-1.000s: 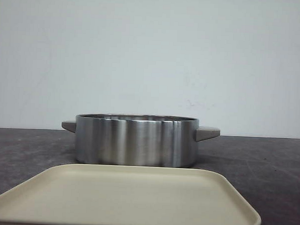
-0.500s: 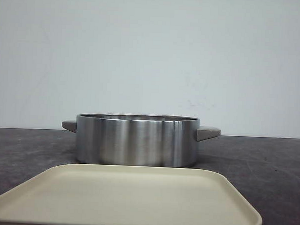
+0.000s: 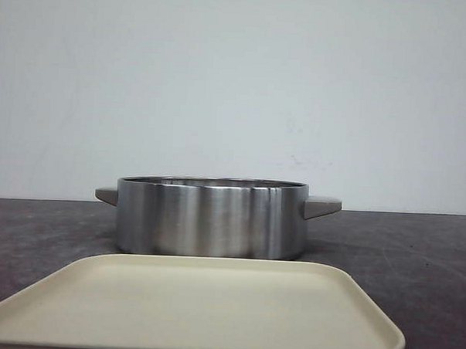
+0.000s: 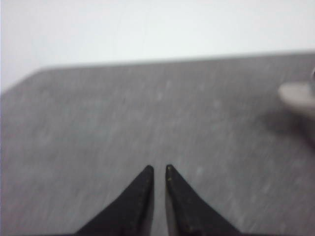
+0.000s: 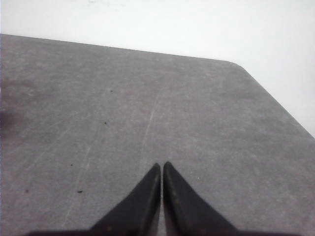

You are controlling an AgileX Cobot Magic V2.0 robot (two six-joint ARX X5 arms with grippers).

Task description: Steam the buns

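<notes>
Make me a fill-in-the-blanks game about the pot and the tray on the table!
1. The shiny steel pot stands ____ the beige tray, farther from the camera.
2. The tray has ____ lying on it.
3. The right gripper has its fingers ____, holding nothing.
4. The table is dark ____.

Missing words: behind; nothing; shut; grey

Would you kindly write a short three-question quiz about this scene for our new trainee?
1. True or false: a bun lies on the cream tray.
2. What stands directly behind the tray? A) steel pot B) kettle C) bowl
3. Fill in: the right gripper is ____.

Key: 1 false; no buns show in any view. 2 A. 3 shut, holding nothing, above the bare grey table.
</notes>
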